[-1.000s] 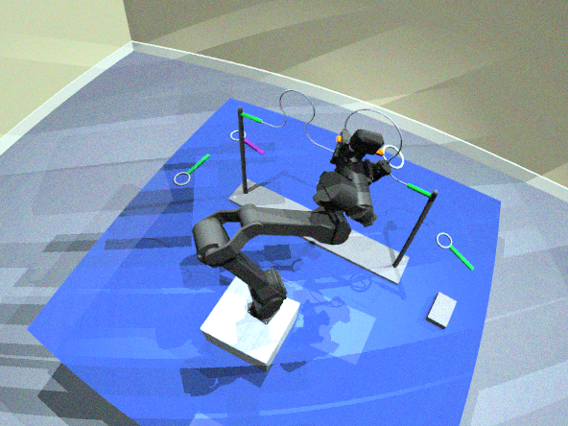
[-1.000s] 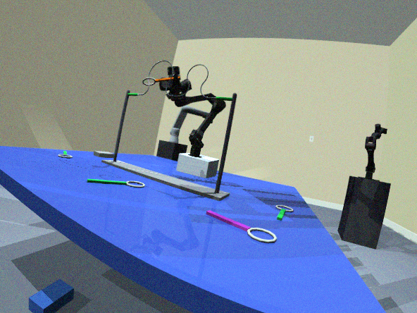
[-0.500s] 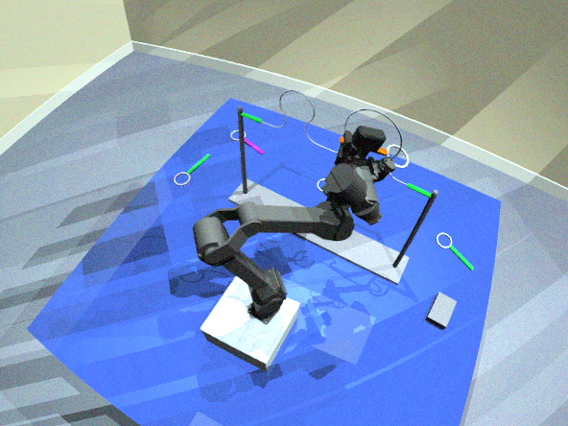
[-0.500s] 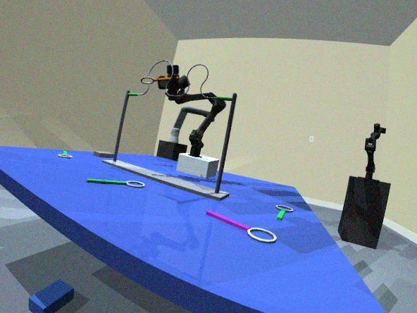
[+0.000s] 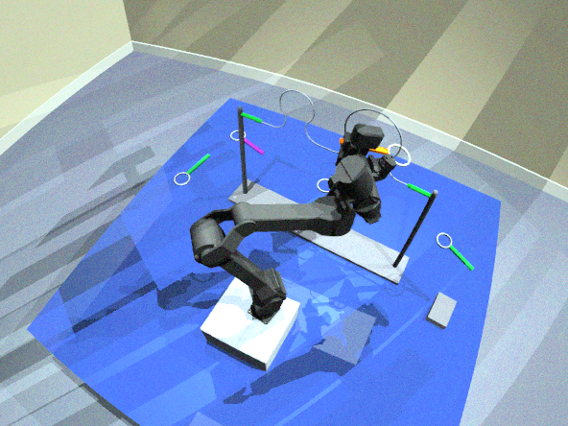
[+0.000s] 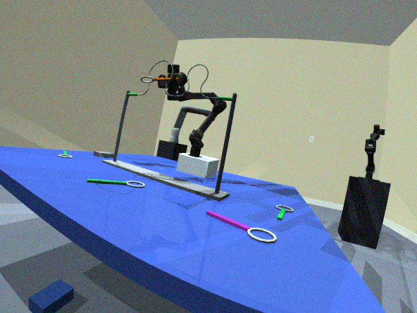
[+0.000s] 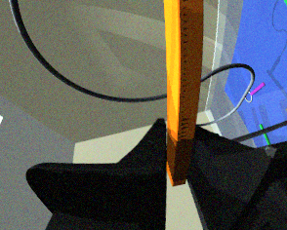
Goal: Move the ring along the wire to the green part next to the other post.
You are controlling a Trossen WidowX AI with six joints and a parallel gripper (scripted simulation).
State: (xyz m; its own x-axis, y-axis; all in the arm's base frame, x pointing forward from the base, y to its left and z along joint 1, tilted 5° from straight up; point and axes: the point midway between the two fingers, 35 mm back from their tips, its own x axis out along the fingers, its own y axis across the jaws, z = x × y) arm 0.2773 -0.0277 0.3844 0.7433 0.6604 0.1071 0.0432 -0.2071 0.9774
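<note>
A blue table (image 5: 184, 355) (image 6: 158, 232) carries the whole setup. The black robot arm (image 5: 288, 219) (image 6: 208, 121) rises from a white block (image 5: 249, 326) (image 6: 197, 166) and reaches toward the wire. A long grey base board (image 5: 355, 249) (image 6: 158, 178) lies on the table, with one dark post (image 5: 243, 155) (image 6: 226, 144) standing at one end and a second dark post (image 5: 416, 225) (image 6: 122, 127) at the other. Between their tops runs the curving wire (image 5: 314, 110) (image 6: 208, 72) (image 7: 88, 94), its thin grey part looping up in two big bends, with a green part (image 5: 251, 117) (image 6: 224, 98) beside the first post and another green part (image 5: 419, 190) (image 6: 132, 94) beside the second. The gripper (image 5: 366, 151) (image 6: 169, 81) (image 7: 167, 124) is closed on the orange handle (image 5: 379, 150) (image 6: 162, 79) (image 7: 184, 63), well above the table. At the handle's end, the white ring (image 5: 399, 154) (image 6: 146, 79) is up at the larger bend, near the second post and beyond its green part; whether it touches the wire cannot be told. Smallest, a magenta-handled ring (image 5: 253, 145) (image 6: 243, 227) (image 7: 257, 90) lies on the table.
</note>
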